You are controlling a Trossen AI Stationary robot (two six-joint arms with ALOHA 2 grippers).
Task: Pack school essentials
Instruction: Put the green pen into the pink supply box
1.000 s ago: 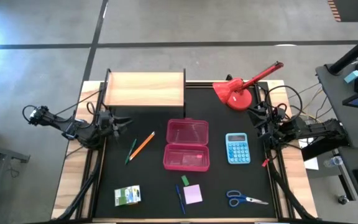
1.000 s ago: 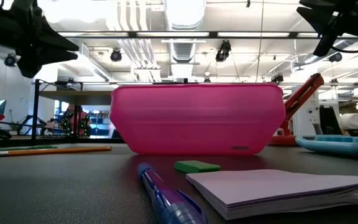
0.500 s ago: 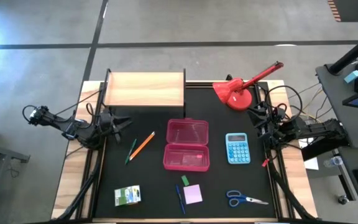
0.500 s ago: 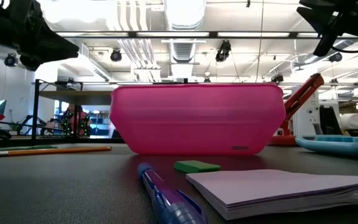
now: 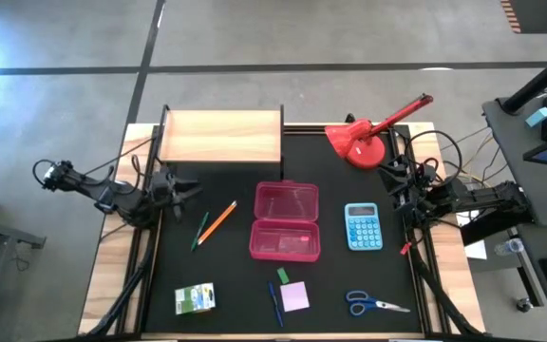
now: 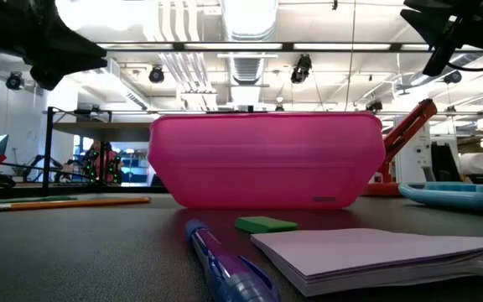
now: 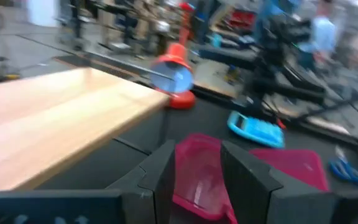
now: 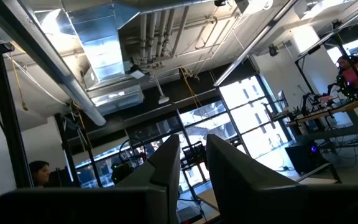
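Note:
An open pink pencil case (image 5: 285,220) lies at the table's middle; it also shows in the low view (image 6: 267,159). An orange pencil (image 5: 217,220) and a green pen (image 5: 199,231) lie left of it. A small green eraser (image 5: 282,275), a blue pen (image 5: 275,302) and a lilac sticky-note pad (image 5: 294,295) lie near the front edge. Blue-handled scissors (image 5: 376,304) lie at the front right and a green-and-white box (image 5: 195,298) at the front left. My left gripper (image 5: 188,187) is open and empty at the table's left edge, pointing at the case (image 7: 197,180). My right gripper (image 5: 386,171) is open and empty at the right edge.
A wooden shelf (image 5: 221,136) stands at the back left. A red desk lamp (image 5: 364,138) stands at the back right. A light-blue calculator (image 5: 362,226) lies right of the case. Bare black table shows between the pencil and the box.
My left gripper has risen a little at the table's left edge, still open. Nothing on the table has moved.

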